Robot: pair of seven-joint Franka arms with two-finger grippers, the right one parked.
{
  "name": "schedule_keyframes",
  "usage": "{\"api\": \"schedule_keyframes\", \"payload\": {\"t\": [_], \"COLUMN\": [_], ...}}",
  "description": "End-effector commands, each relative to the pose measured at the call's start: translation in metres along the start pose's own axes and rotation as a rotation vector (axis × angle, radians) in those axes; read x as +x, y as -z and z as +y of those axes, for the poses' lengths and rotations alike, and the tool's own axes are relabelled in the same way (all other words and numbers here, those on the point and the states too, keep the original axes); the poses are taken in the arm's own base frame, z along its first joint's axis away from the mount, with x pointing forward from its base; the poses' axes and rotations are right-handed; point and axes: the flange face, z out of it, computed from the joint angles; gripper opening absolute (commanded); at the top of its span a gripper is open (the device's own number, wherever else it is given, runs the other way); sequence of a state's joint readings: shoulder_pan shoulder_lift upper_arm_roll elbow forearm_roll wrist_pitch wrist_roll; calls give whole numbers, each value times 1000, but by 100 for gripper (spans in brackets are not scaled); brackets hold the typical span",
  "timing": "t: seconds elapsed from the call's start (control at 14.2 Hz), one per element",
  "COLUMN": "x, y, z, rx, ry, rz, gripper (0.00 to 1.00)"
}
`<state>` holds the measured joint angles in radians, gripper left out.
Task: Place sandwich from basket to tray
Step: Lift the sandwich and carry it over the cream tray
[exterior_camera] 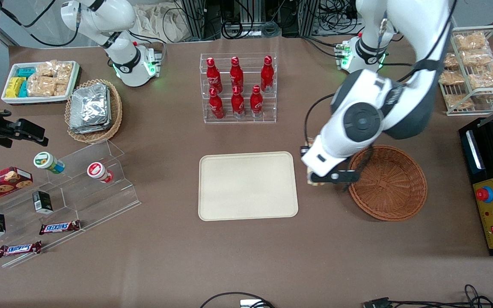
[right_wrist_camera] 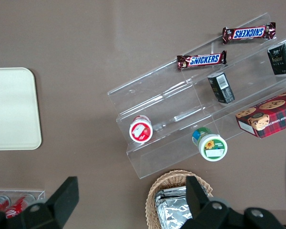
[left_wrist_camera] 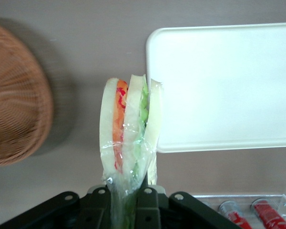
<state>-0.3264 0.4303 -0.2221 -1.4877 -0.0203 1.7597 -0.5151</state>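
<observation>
My left gripper [left_wrist_camera: 125, 200] is shut on the sandwich [left_wrist_camera: 128, 129], a wedge of white bread with orange, pink and green layers in clear wrap. It hangs above bare table between the reddish-brown wicker basket [left_wrist_camera: 16, 100] and the cream-beige tray [left_wrist_camera: 224, 86]. In the front view the gripper [exterior_camera: 315, 173] sits between the tray [exterior_camera: 247, 186] and the basket [exterior_camera: 390, 183], close to the basket's rim. The arm covers most of the sandwich there; a sliver of the sandwich [exterior_camera: 310, 181] shows beside the fingers. Nothing lies in the basket or on the tray.
A clear rack of red bottles [exterior_camera: 239, 87] stands farther from the front camera than the tray. A wire rack of snack packs [exterior_camera: 475, 64] and a black control box [exterior_camera: 492, 192] sit at the working arm's end. Snack shelves [exterior_camera: 64, 188] and a foil-pack basket [exterior_camera: 93, 109] lie toward the parked arm's end.
</observation>
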Motion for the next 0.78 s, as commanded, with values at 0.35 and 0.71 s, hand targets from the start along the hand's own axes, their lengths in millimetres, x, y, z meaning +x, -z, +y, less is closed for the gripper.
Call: {"api": "schedule_keyframes", "payload": {"t": [0.35,0.71], "x": [32,22], "y": [-114,-160], "z": [65,92], "rx": [-47,-39], "ry": [-34,-51], "rz": [42,24], "gripper": [0,0]}}
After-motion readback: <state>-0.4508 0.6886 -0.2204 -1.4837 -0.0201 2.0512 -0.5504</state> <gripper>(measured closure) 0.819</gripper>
